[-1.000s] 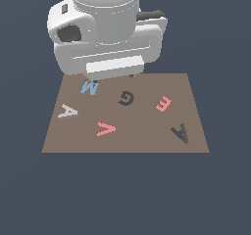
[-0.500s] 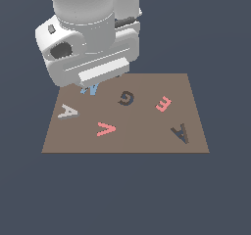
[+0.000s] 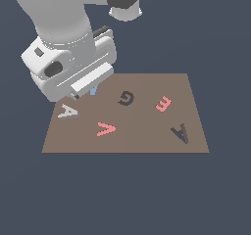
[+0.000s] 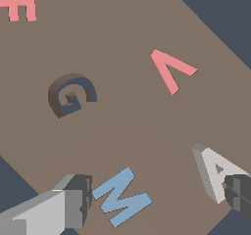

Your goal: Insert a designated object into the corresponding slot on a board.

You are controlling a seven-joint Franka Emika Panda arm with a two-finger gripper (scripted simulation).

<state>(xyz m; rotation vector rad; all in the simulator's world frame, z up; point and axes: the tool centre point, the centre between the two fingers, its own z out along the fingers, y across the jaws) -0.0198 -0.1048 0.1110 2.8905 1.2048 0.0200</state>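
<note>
I have the board [image 3: 147,141] spread beneath the arm, only the grey A standing on it so a top-down grasp can reach it. The arm's white body fills the exterior view's upper left and hides whatever sits under it; only a sliver of the blue M [image 4: 120,196] shows there, though the wrist view gives it whole, lying between my jaws. The gripper [image 4: 159,199] hangs with its jaws wide apart and nothing in them, which I judge is the spread for an approach rather than a grasp. One fingertip [image 4: 78,199] stands just beside the M; the other is cut off at the frame edge and overlaps the near leg of the grey A [image 4: 215,173], so I cannot tell whether it touches. That A is my target, and it sits off to one jaw's side, not centred. The dark A slot [image 3: 180,132] lies well apart from the jaws, near the board's far corner. The G recess [image 4: 71,94] and pink V [image 4: 171,70] lie ahead of the jaws.
</note>
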